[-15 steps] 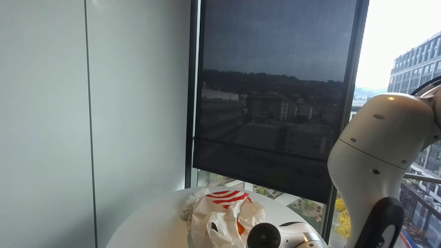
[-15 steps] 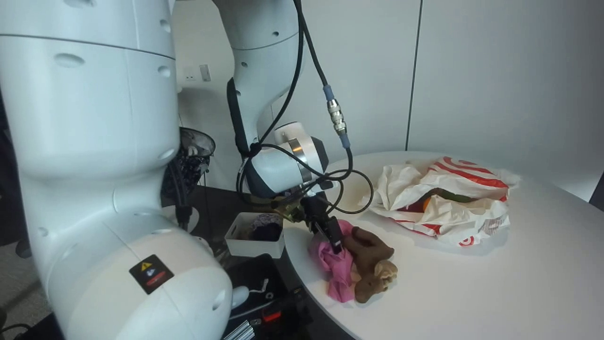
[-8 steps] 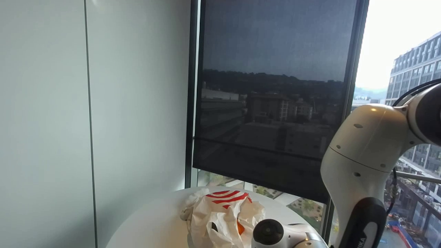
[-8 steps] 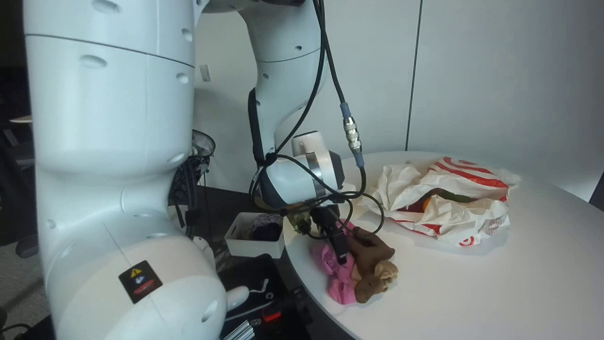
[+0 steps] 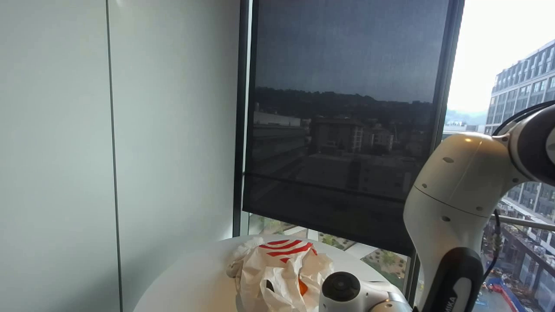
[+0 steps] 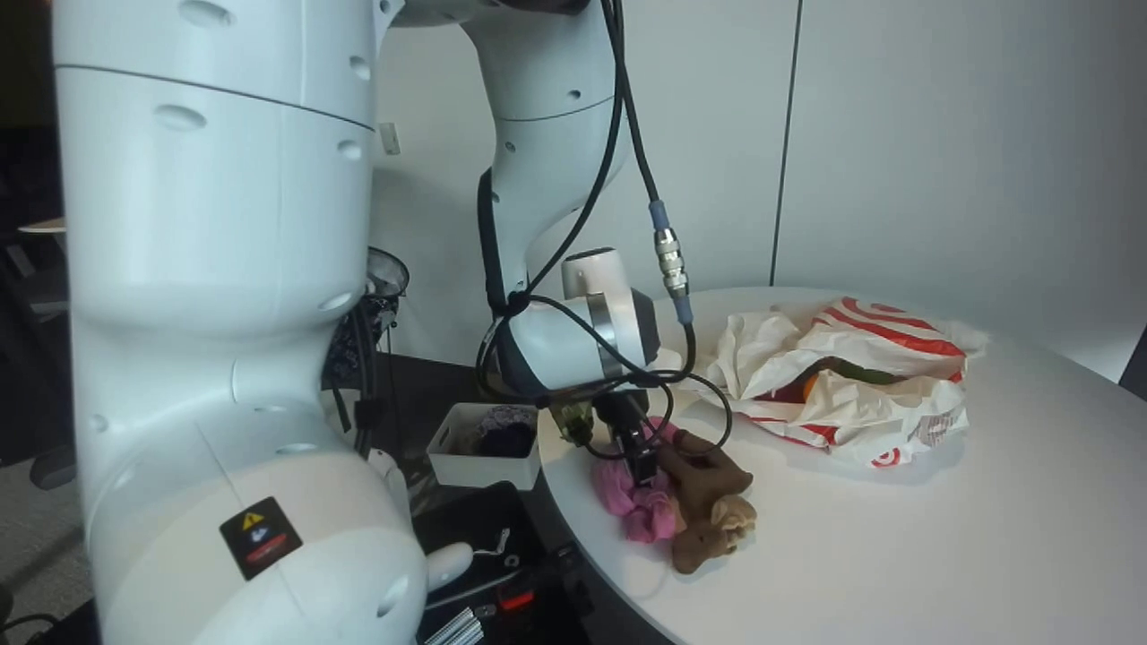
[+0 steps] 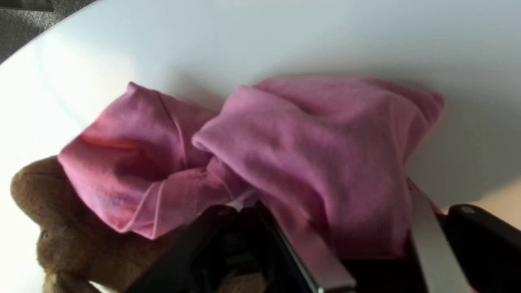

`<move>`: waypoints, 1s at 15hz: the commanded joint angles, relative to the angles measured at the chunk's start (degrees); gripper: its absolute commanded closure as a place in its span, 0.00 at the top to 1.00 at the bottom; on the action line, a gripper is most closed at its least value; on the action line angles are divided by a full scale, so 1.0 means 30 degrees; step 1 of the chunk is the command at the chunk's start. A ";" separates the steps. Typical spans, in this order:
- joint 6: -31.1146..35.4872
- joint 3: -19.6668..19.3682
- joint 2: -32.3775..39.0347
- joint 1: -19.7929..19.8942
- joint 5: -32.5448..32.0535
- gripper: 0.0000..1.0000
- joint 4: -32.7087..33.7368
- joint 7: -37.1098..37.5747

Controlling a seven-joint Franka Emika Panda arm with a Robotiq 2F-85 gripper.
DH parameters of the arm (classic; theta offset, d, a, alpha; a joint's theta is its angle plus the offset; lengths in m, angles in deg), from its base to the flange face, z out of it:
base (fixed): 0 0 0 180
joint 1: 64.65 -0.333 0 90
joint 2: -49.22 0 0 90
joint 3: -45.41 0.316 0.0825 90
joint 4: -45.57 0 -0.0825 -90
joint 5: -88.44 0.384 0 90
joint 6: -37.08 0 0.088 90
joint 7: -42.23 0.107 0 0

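Tabletop (image 6: 896, 555), parted gripper (image 6: 642, 477) astride pink cloth (image 7: 325, 150), hold unclear, bag (image 6: 905, 408) with orange item (image 5: 302, 287), bin (image 6: 484, 472) with fabric (image 6: 504, 437)

White arm (image 6: 219, 206), black cables (image 6: 618, 63), black end effector (image 6: 642, 475).

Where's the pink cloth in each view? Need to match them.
In an exterior view: pink cloth below centre, slightly right, at the gripper.
In an exterior view, dark blind mid-picture: not in it.
Wrist view: pink cloth across the middle.
Shared landmark: white table, in all three.
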 commanded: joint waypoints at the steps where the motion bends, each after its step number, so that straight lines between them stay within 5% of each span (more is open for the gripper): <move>1: -0.0274 0.1694 -0.1342 0.1051 0.2546 0.13 -0.0952 -0.2371; 7: -0.0952 0.3153 -0.5376 0.0988 0.9401 0.15 -0.2037 -0.8088; 11: -0.1837 0.2468 -0.8648 0.1095 0.6876 0.15 -0.1774 -0.6680; 15: -0.0923 0.2178 -0.9954 0.2586 0.3299 0.13 -0.0876 -0.3907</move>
